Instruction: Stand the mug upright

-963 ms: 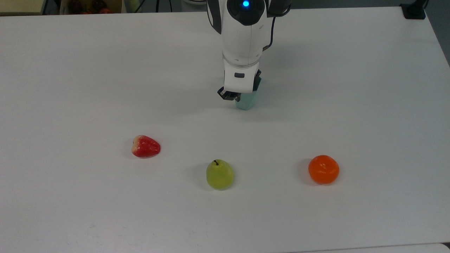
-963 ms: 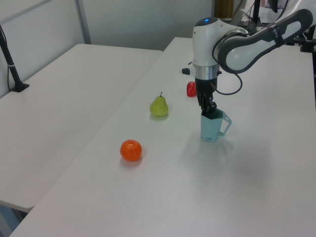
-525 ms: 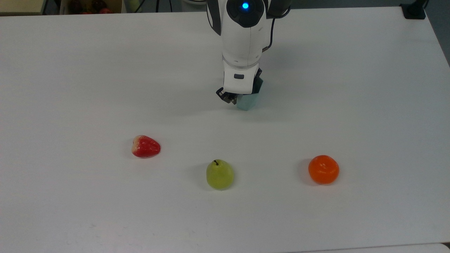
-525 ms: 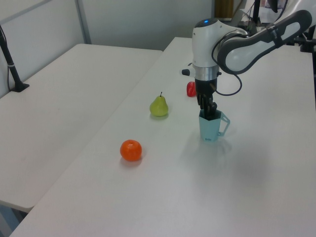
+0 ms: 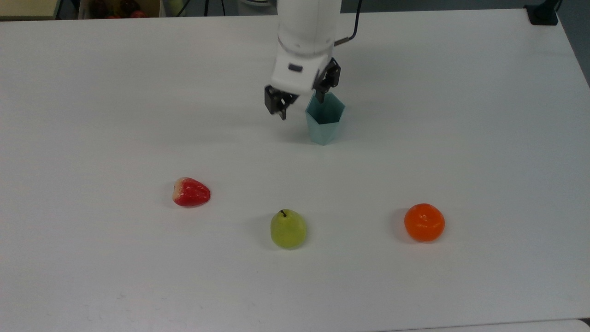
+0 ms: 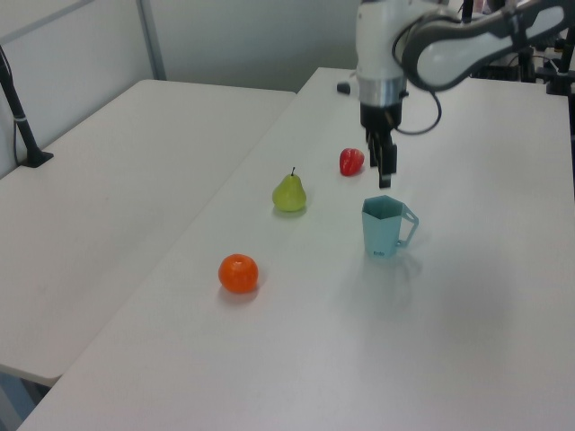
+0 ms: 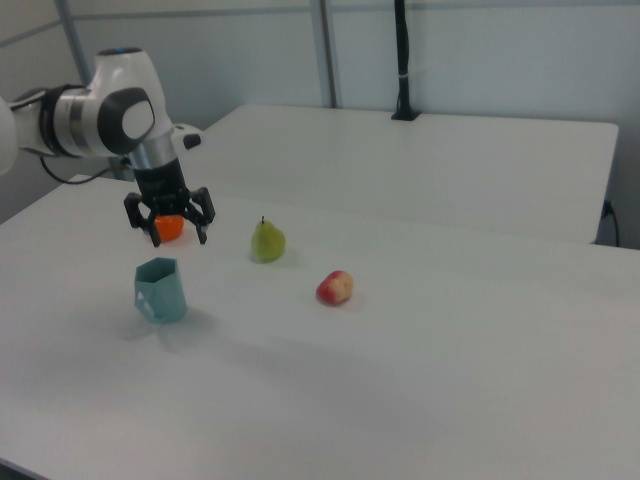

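The pale teal faceted mug stands upright on the white table, its hexagonal rim facing up. In the left view the mug has its handle on the left view's right. My gripper hangs open just above the mug and holds nothing. One finger is over the mug's rim and the other is off to the top view's left. The right view has the gripper clear above the mug, fingers spread wide. From the left view's side the gripper is a short gap over the rim.
A red strawberry, a green pear and an orange lie in a row nearer the top view's bottom edge. A second table stands beside this one, with a black post clamped on it.
My gripper has let go of the mug, opened and risen straight up off it. The mug stays upright where it stood. The fruits have not moved.
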Tool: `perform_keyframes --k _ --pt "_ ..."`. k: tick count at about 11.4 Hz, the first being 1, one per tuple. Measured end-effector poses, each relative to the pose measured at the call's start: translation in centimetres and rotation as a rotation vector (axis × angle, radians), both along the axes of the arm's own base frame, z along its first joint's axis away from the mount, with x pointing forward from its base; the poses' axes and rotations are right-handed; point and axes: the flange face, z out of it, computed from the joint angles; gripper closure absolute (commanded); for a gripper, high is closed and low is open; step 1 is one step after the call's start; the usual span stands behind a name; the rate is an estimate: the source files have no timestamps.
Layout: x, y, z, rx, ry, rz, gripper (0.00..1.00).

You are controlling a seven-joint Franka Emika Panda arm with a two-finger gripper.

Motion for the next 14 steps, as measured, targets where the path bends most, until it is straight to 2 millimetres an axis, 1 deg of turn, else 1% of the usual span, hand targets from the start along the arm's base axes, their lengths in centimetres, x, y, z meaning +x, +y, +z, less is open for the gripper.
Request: perform_keyframes --k 2,3,5,6,7,8,9,10,11,14 --pt "-0.6 -1.6 4.9 -0.001 -0.055 -0.17 0.0" --pt "-1.4 -2.9 7.2 -0.017 -0.04 -0.229 0.0" --pt "-3.2 -6.3 12.2 -0.025 -0.049 -0.315 0.0" --pt "-4.4 -8.0 14.4 -0.005 -0.053 -0.356 0.0" --pt "-5.4 -9.5 16.2 0.01 -0.056 -0.39 0.0" --pt "-6.4 -10.8 17.5 0.018 -0.058 -0.415 0.0" --pt "-7.4 -11.6 18.3 0.014 -0.042 -0.43 0.0" --pt "-8.1 -12.0 18.6 0.009 -0.022 -0.437 0.0" --pt "-8.3 -12.1 18.6 0.007 -0.014 -0.438 0.0" --pt "-8.1 -12.0 17.6 0.002 0.004 -0.438 0.0"
